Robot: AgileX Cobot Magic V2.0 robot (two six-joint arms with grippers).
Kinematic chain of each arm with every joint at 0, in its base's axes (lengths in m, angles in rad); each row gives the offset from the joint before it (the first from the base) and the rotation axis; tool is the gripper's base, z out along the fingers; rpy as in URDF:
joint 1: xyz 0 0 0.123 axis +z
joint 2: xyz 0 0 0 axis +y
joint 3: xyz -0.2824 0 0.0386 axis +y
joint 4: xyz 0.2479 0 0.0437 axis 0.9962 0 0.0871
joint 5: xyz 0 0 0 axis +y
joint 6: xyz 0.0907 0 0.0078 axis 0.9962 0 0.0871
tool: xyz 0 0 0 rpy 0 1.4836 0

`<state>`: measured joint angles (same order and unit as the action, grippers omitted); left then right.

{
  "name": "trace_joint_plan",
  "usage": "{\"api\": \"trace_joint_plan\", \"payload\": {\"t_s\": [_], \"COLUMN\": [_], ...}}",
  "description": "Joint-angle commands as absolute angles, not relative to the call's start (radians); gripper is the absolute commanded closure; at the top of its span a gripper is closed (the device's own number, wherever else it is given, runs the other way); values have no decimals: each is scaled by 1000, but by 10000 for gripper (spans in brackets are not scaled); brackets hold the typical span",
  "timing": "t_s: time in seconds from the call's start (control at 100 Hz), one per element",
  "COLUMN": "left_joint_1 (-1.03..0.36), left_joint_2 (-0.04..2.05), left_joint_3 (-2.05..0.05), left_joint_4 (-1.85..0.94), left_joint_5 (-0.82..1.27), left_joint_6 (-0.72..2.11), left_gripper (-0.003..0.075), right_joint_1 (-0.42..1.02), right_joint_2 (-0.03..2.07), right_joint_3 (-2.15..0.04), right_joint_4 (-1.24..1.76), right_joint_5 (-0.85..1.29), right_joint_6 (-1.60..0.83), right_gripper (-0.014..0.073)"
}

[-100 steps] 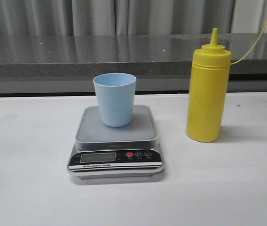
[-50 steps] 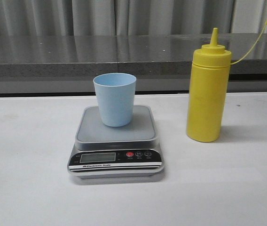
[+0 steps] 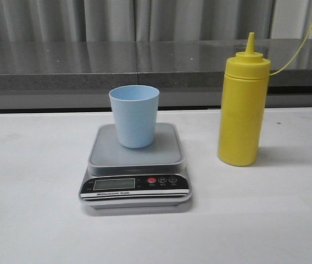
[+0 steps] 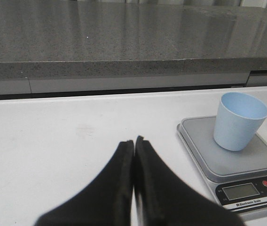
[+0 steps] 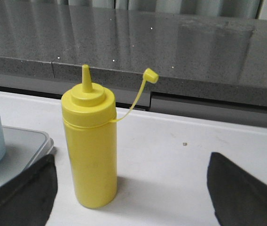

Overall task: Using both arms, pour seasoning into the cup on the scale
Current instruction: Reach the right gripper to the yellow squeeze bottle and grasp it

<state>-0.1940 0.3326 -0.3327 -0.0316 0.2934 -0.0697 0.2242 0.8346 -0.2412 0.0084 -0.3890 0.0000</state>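
The yellow seasoning bottle (image 3: 243, 107) stands upright on the white table (image 3: 29, 209), nozzle up, cap dangling off its tether, just right of the scale (image 3: 135, 168). "Electronic Scale" reads on the black panel. The blue cup (image 3: 134, 115) sits mouth-up on the grey platform. Left gripper (image 4: 134, 141) is pressed closed, empty; right gripper (image 5: 129, 188) spread wide.

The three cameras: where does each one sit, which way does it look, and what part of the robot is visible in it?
Front view: faces forward over the table at the cup on the scale and the seasoning; no arm shows.
Left wrist view: on the left arm, toward the cup and scale; left gripper shut.
Right wrist view: on the right arm, toward the seasoning; right gripper open.
All three share the cup and scale.
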Motion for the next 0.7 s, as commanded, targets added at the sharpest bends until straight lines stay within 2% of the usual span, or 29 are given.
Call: {"api": "trace_joint_plan", "payload": {"t_s": [0.0,0.22,0.49,0.69], "left_joint_1": [-193,-193,-193,-193], "left_joint_2": [340,340,340,340], "left_joint_3": [-359,-359,-359,-359], "left_joint_4": [-36,-36,-36,-36], "left_joint_5": [220,220,220,220], "left_joint_6": [-76,-76,-76,-76], "left_gripper": [740,740,740,740], "right_joint_1": [224,224,224,224], "right_joint_2": [879,1066,1361,1550], "right_joint_3": [-265,-265,-266,-306], "right_joint_4": [-26,-116,-164,-182], "right_joint_5": [-533,-706,-1029,-1191], "right_joint_6": [0,80,85,85], "right_gripper": [-47,-47,-47,-47]}}
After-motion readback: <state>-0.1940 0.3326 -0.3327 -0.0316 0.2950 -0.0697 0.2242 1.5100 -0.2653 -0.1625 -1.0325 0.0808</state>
